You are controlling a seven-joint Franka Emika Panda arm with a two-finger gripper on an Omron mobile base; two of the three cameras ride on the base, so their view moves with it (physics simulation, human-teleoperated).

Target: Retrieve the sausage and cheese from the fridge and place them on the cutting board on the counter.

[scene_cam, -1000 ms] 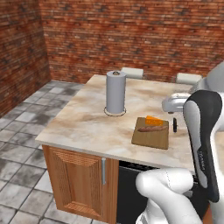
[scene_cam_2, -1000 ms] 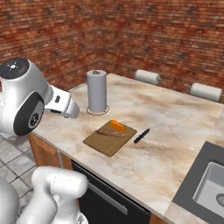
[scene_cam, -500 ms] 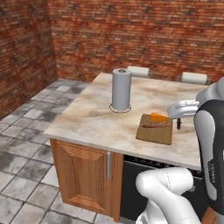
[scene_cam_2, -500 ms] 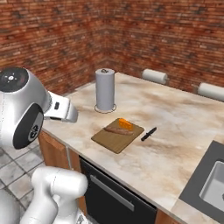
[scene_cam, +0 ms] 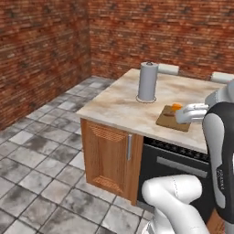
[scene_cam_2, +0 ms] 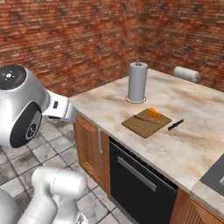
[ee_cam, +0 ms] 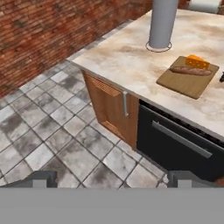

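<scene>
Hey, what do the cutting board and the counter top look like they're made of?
The cutting board looks like wood with a matte finish: flat, light brown, faint grain streaks. The counter top looks like polished stone, maybe marble: beige with cloudy darker veins. It is a rendered scene, so that is only how they look.

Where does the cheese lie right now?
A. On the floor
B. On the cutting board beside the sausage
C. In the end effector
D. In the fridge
B: the orange cheese sits on the cutting board next to the sausage, on the counter.
</scene>
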